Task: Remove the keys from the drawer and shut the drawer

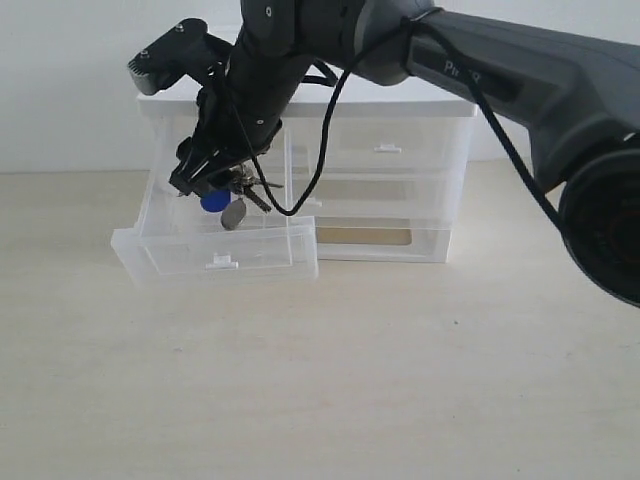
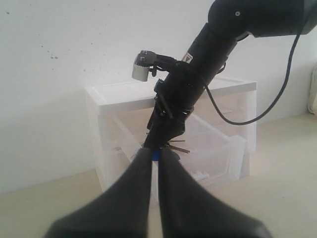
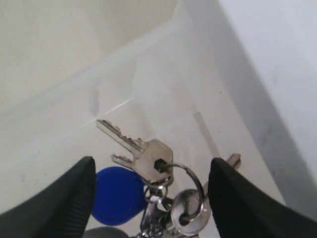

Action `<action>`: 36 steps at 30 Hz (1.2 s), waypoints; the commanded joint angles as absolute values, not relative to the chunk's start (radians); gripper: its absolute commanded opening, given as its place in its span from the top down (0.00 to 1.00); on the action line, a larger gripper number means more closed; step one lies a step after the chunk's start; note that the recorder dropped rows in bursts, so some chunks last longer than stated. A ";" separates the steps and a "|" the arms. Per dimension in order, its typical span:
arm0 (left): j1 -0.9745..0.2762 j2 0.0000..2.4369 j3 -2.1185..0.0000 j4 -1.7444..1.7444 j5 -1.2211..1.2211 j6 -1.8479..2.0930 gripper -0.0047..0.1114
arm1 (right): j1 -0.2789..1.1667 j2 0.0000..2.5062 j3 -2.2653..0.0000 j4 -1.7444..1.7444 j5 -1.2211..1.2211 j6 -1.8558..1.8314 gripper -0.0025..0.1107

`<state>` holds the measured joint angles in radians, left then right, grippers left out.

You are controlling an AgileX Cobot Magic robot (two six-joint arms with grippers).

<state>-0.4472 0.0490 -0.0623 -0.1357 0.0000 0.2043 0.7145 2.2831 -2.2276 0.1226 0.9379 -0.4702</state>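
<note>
Right end effector [image 3: 151, 163], fingers apart, straddles the keys [image 3: 161, 196].

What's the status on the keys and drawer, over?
Left tool shut, back from the drawer. Right tool open, straddling the keys inside it. Drawer pulled out. Nothing seen in the way.

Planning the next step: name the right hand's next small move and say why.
Probably close the right hand on the keys: its fingers stand open on either side of them, and they lie inside the open drawer, not yet gripped.
</note>
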 commanded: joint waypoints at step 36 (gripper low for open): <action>-0.452 0.053 -0.058 -0.146 0.000 0.194 0.92 | 0.707 2.311 -2.261 0.121 1.067 -0.599 0.98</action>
<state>-0.4472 0.0490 -0.0623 -0.1357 0.0000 0.2027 0.7175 2.3016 -2.2603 0.1610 1.1260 -0.5876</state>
